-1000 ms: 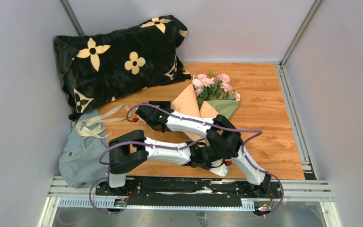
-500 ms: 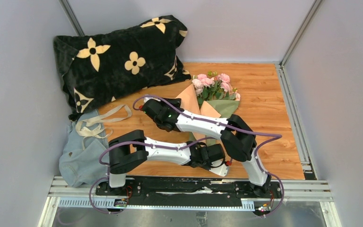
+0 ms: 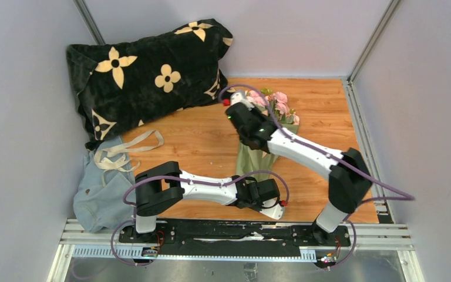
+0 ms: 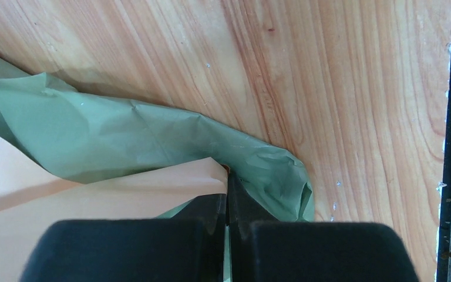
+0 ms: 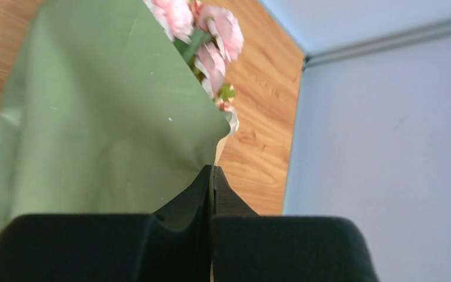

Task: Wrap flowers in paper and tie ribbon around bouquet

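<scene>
Risks tearing or slipping: only the very edge of the thin olive-green sheet [image 5: 94, 106] pinched, just below the pink flowers [image 5: 208, 35]. Right gripper [image 5: 212, 173] fully closed there. Left gripper [image 4: 228, 183] shut and empty at the sheet's lower corner, touching the tan sheet [image 4: 94, 197]. Lying mid-right on the wooden table [image 3: 329, 106].

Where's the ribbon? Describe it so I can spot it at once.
Start at the big black pillow at the table's far left. Just nearer the arms lies a pale blue-grey cloth; the ribbon loops across its far end onto the wood. It is a flat cream-beige band, unlike the round purple cables on the arms.
</scene>
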`<state>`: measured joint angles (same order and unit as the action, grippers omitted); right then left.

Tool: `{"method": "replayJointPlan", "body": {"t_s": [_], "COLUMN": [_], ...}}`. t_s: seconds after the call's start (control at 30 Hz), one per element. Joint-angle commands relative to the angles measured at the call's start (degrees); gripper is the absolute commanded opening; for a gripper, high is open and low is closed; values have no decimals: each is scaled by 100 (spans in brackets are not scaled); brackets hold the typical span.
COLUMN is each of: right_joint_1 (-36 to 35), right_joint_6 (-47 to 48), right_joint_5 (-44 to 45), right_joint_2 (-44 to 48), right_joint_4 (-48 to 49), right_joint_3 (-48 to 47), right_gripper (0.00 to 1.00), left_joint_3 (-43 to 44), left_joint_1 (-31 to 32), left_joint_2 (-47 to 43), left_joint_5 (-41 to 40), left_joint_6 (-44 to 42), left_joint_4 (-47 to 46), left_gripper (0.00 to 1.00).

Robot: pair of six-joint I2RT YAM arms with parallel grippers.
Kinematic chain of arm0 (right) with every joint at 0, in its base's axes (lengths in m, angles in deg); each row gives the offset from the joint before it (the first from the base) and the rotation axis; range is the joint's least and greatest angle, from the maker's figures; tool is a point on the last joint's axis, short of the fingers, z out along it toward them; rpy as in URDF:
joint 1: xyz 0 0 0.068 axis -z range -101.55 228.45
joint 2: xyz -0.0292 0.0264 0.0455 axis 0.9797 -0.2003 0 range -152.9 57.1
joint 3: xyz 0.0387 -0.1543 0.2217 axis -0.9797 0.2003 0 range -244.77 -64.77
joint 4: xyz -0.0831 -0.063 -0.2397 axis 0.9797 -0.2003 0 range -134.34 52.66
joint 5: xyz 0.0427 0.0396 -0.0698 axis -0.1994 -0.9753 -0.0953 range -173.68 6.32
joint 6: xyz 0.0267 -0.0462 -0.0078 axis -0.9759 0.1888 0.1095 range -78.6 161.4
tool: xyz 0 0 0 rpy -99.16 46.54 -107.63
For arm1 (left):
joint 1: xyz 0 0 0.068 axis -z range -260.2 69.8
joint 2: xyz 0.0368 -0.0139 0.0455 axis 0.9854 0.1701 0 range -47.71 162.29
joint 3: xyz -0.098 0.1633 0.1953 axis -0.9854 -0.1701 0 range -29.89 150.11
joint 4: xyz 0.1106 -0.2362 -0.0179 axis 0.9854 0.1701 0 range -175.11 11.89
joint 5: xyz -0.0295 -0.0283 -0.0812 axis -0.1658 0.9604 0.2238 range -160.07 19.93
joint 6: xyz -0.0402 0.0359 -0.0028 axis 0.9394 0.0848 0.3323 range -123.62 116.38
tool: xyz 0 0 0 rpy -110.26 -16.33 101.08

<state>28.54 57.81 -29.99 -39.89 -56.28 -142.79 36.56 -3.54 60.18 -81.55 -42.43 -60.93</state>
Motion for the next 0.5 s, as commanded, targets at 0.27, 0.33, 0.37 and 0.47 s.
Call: {"method": "replayJointPlan", "body": {"t_s": [0.27,0.33,0.37,0.47], "right_joint_1": [2252,2501,2610,3070], "right_joint_6": [-2231,-2310,-2335,-2551], "right_joint_5": [-3327,-3901,-4045,-4421], "right_joint_2": [2384,2537,2579,2603], "right_joint_4": [1125,1461,1599,1998], "right_joint_3": [2403,2747,2947,3319], "right_gripper": [0,0,0,0], "left_joint_3": [-235,-192,-185,-200], "left_joint_1": [-2,-2,-2,-2], "left_joint_2": [173,217,234,264], "left_joint_5": [155,217,225,267], "left_joint_6": [-22,-22,-22,-53], "left_joint_4": [423,516,543,625], "left_gripper": [0,0,0,0]}}
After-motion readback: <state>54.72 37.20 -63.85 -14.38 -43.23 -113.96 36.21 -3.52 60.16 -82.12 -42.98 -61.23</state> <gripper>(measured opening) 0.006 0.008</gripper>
